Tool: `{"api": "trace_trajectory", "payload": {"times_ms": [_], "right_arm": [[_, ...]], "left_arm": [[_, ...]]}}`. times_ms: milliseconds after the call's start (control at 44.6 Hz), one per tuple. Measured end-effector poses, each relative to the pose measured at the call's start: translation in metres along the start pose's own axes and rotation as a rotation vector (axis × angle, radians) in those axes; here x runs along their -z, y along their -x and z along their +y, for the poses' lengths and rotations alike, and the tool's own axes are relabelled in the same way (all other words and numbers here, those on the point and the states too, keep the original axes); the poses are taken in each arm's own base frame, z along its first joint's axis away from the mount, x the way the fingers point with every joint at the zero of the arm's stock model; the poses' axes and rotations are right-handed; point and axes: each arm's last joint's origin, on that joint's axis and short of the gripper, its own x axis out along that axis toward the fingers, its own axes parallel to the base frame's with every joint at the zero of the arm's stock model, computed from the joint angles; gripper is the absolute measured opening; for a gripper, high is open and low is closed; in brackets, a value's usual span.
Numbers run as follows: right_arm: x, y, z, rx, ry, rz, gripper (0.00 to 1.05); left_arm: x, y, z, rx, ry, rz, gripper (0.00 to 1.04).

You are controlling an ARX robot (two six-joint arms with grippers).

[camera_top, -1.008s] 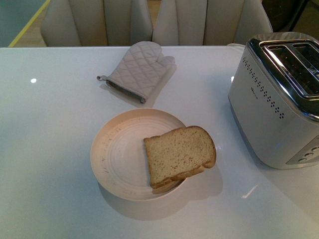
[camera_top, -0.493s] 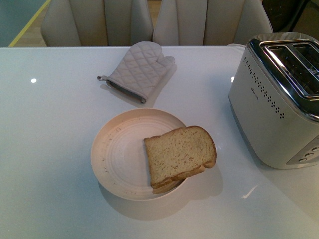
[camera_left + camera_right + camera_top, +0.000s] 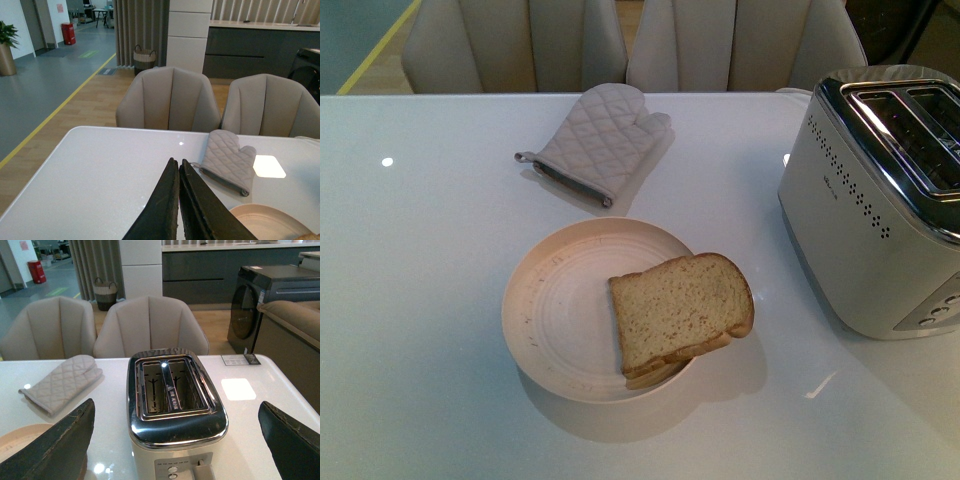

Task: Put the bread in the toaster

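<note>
Only the left claw has moved since a second ago: the bread [image 3: 682,308] lies untouched on the plate [image 3: 545,320] beside the toaster [image 3: 865,220], left claw [image 3: 178,167] closed empty, right claw [image 3: 176,405] spread wide, so pickup remains pending.

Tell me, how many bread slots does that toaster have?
2. Both lie side by side in the chrome top of the toaster: one slot nearer the oven mitt, the other slot farther from it. Both look empty.
</note>
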Motion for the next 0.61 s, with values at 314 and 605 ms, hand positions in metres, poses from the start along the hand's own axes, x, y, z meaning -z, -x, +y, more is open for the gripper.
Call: {"api": "trace_trajectory", "payload": {"times_ms": [314, 605], "right_arm": [[0.000, 0.000, 0.000, 0.000, 0.000, 0.000, 0.96], [0.001, -0.014, 0.014, 0.196, 0.055, 0.522, 0.96]], "left_arm": [[0.013, 0.010, 0.000, -0.001, -0.003, -0.003, 0.03], [0.013, 0.010, 0.000, -0.001, -0.003, -0.005, 0.49]]}}
